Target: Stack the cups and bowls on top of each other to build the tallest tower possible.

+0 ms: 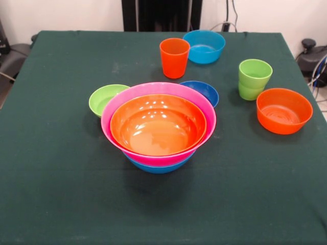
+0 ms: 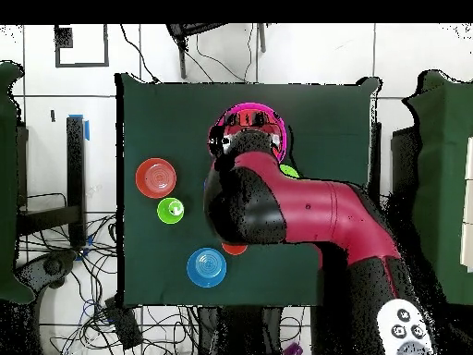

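Observation:
The tower (image 1: 158,127) stands mid-table: a large orange bowl inside a large pink bowl (image 1: 115,109), on a large blue bowl (image 1: 158,167). A small lime green bowl (image 1: 104,98) touches its left side and a small dark blue bowl (image 1: 204,91) sits behind it. An orange cup (image 1: 174,57), a light blue bowl (image 1: 204,46), two nested lime green cups (image 1: 254,78) and a small orange bowl (image 1: 283,109) stand apart. The front view shows no arm. In the overhead view the red arm (image 2: 305,213) reaches over the tower (image 2: 254,116), with the gripper (image 2: 222,143) at its end.
In the overhead view the small orange bowl (image 2: 155,177), green cups (image 2: 170,211) and light blue bowl (image 2: 206,267) lie left of the arm. The dark green cloth (image 1: 61,178) covers the table. Cables and gear lie beyond the table edges.

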You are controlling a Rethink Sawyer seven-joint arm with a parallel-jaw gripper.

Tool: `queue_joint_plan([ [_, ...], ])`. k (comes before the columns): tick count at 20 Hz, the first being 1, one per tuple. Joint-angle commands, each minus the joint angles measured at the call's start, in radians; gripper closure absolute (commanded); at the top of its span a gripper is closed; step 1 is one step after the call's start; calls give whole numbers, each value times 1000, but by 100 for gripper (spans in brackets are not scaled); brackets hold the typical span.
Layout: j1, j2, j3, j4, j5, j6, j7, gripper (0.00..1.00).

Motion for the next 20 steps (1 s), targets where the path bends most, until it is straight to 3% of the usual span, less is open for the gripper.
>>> queue_joint_plan([
  [1, -12, 115, 29, 101, -87, 86, -12, 0],
  [5, -78, 86, 77, 113, -74, 179, -93, 0],
  [12, -225, -151, 208, 195, 97, 395, -220, 0],
  [17, -339, -245, 338, 292, 195, 317, -231, 0],
  [20, -375, -218, 387, 334, 163, 242, -174, 0],
])
